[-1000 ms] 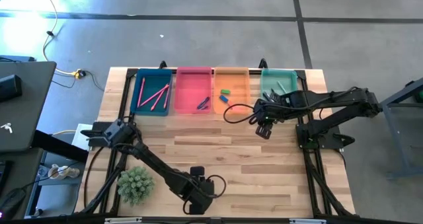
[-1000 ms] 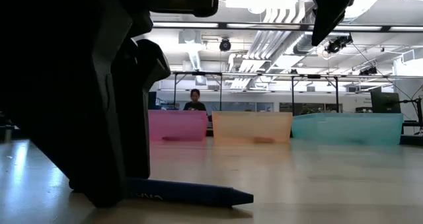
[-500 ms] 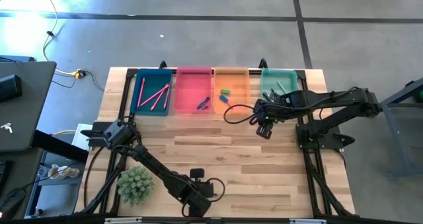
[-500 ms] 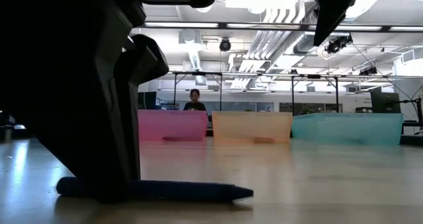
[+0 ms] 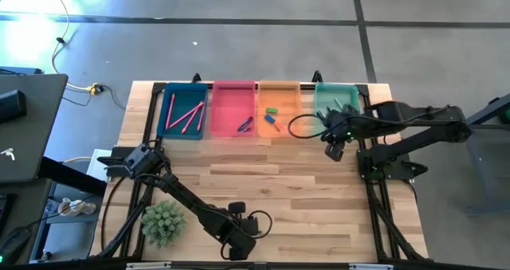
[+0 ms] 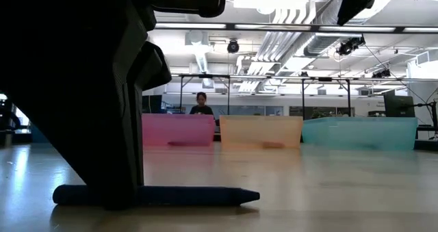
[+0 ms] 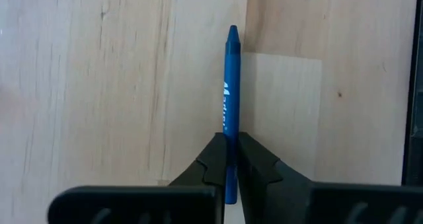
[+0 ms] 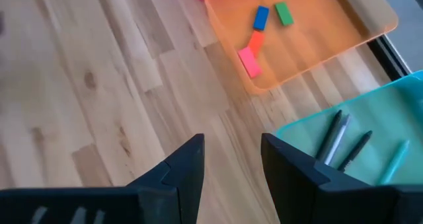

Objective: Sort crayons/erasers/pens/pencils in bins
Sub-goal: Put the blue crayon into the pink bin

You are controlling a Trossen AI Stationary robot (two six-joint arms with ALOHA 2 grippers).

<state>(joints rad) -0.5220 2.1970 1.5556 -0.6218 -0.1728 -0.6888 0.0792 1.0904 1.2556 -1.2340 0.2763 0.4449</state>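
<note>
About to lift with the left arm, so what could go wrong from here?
The left gripper pinches the blue crayon near one end, so it may pivot or slip when lifted. It lies flat on the table, so the fingertips may scrape the wood. The right gripper, open, hangs near the bins, off to the right of the delivery path.

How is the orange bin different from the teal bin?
The orange bin holds short chunky erasers: one blue, one green, one orange-red and one pink. The teal bin holds long thin sticks, grey ones and a teal one. From above, the orange bin sits beside the pink bin, while the teal bin sits at the row's end, nearest the right arm. Both are shallow see-through trays of the same shape.
</note>
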